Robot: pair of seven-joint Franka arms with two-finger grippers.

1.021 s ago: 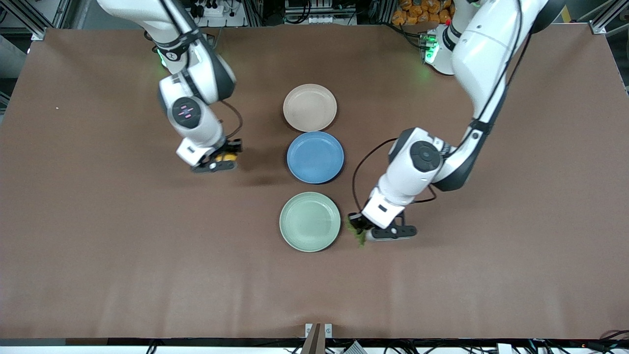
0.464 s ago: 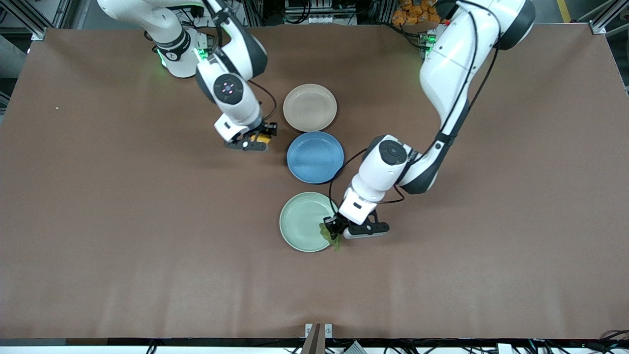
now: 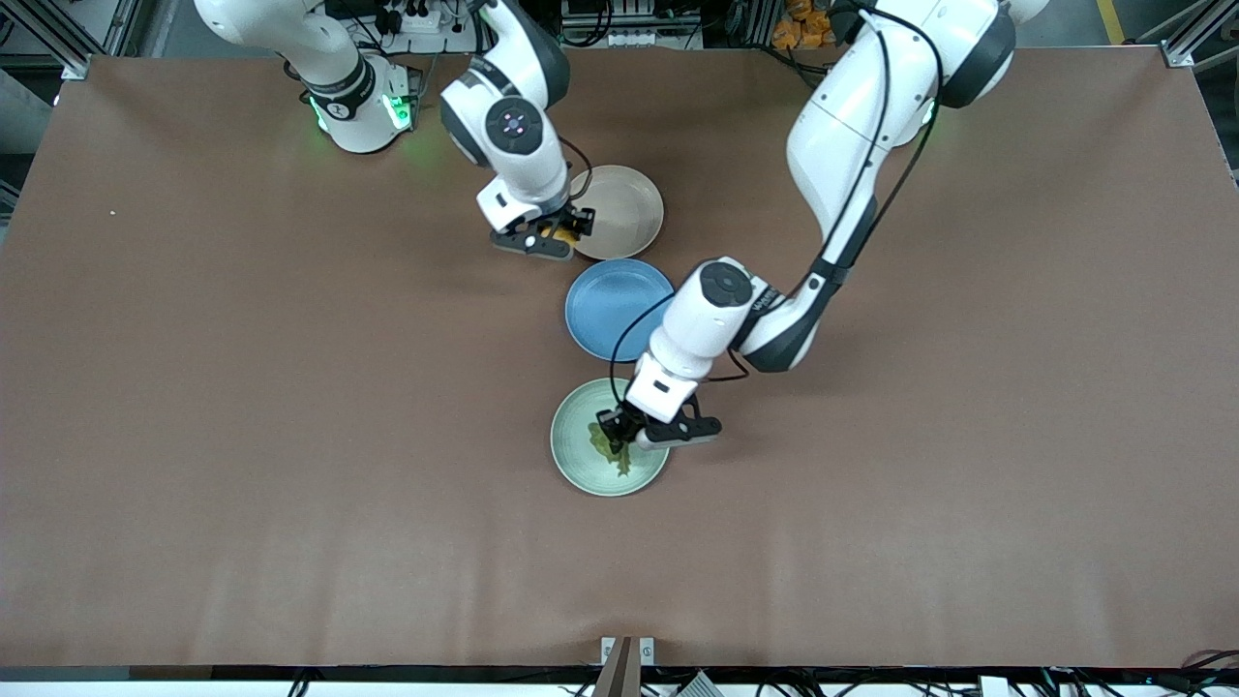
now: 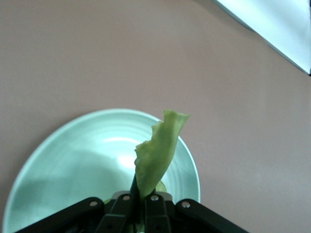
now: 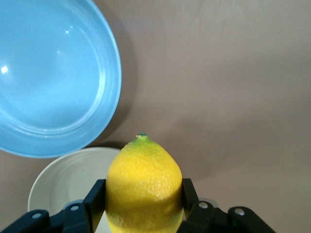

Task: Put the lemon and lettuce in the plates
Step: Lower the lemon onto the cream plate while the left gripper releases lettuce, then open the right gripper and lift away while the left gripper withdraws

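My left gripper [image 3: 616,438] is shut on the green lettuce leaf [image 3: 612,447] and holds it over the mint green plate [image 3: 573,463]. In the left wrist view the lettuce [image 4: 156,155] hangs from the shut gripper [image 4: 141,201] above the plate [image 4: 73,165]. My right gripper [image 3: 559,232] is shut on the yellow lemon [image 3: 558,233] over the rim of the beige-pink plate [image 3: 624,208], at its edge toward the right arm's end. The right wrist view shows the lemon [image 5: 144,187] clamped in the gripper [image 5: 144,206] above that plate [image 5: 68,179].
A blue plate [image 3: 608,308] lies between the two task plates, touching the line between them; it also shows in the right wrist view [image 5: 48,77]. The brown table [image 3: 242,436] stretches wide on both sides of the plates.
My left gripper carried the lettuce from beside the mint plate to over it. My right gripper carried the lemon toward the beige-pink plate and now hangs over its rim.
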